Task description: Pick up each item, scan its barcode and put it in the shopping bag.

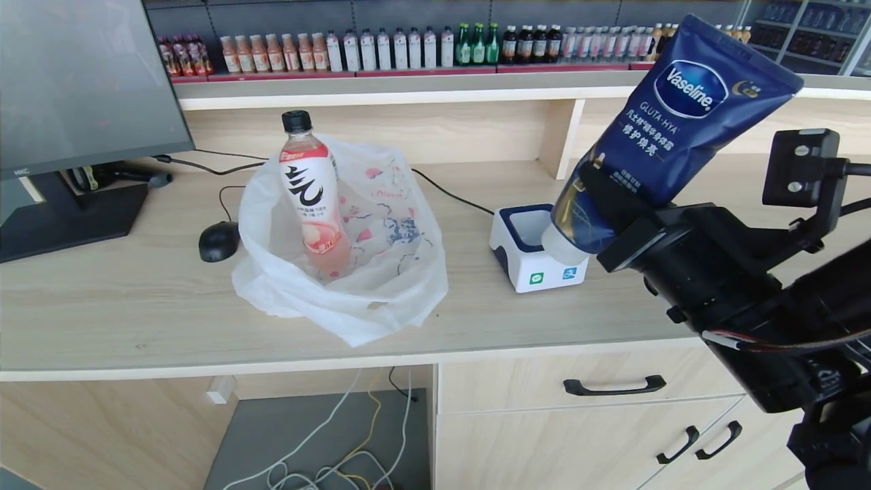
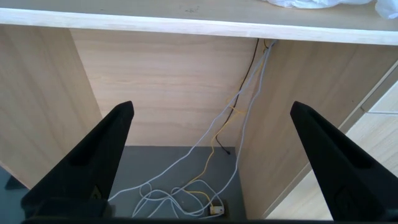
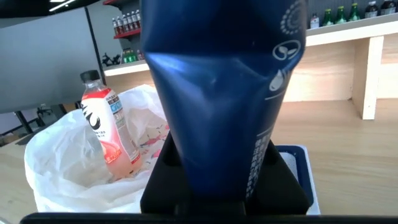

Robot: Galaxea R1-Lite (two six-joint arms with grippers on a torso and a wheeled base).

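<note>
The right gripper [image 1: 604, 216] is clamped on the lower body of a dark blue tube [image 1: 674, 116]. Its black fingers press in from both sides just above the white cap, and the soft plastic creases visibly where they bite. The tube's long axis runs on a slant: cap end down and toward the robot's left, and the flat crimped end high above the jaws and leaning right. Just below the jaws, under the cap, sits the scanner [image 1: 527, 262], a small white box with a dark blue rim and an open top. The cap hangs just over its near right corner. I cannot tell whether they touch, nor which face of the tube carries the barcode. Farther from the jaws, to their left across the pale wood-grain counter [image 1: 136, 299], the shopping bag [image 1: 395, 272] slumps open. It is thin, crinkled, translucent white film with a faint print, and a pink-labelled bottle [image 1: 313, 190] with a black cap stands upright inside it. By my reading, the move after scanning is a leftward carry past the scanner to the bag's mouth, and the right arm is the nearer one for it. The left gripper [image 2: 211, 109] hangs low, about level with the counter's front edge, with its two black fingers spread wide and holding nothing, facing loose cables [image 2: 186, 186] in the recess.
</note>
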